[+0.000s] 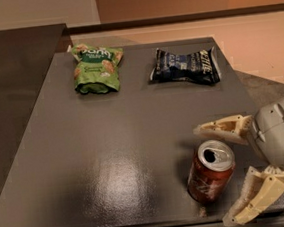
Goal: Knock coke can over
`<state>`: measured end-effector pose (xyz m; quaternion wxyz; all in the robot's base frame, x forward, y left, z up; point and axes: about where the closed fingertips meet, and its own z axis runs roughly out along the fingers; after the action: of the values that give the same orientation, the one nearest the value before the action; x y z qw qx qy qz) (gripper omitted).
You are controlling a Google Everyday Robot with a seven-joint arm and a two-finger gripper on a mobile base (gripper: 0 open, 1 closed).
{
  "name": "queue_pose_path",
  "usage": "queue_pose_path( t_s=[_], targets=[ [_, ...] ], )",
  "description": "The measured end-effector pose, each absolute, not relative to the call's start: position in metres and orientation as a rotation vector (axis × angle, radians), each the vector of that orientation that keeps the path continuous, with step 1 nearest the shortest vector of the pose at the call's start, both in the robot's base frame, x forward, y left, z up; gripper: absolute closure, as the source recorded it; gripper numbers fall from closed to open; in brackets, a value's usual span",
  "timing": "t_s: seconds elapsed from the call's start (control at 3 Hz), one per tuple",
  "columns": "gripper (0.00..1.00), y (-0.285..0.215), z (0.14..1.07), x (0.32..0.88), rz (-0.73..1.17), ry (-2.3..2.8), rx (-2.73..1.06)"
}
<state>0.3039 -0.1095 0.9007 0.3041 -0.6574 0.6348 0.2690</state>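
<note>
The coke can (210,171), red with a silver top and an open pull-tab hole, stands upright near the front right of the grey table (109,138). My gripper (223,173) comes in from the right at can height. It is open, with one cream finger (224,127) just behind the can's top and the other (253,202) in front and to the right of the can's base. The can stands partly between the fingers; I cannot tell if either touches it.
A green snack bag (96,68) lies at the table's back left and a dark blue snack bag (185,66) at the back right. The table's front edge runs just below the can. A darker counter (12,72) adjoins on the left.
</note>
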Motion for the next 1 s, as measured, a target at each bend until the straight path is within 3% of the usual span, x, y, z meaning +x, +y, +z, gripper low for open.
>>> queue_pose_path(
  t_s=[1.0],
  targets=[
    [0.91, -0.108, 0.917, 0.315, 0.677, 1.727, -1.743]
  ],
)
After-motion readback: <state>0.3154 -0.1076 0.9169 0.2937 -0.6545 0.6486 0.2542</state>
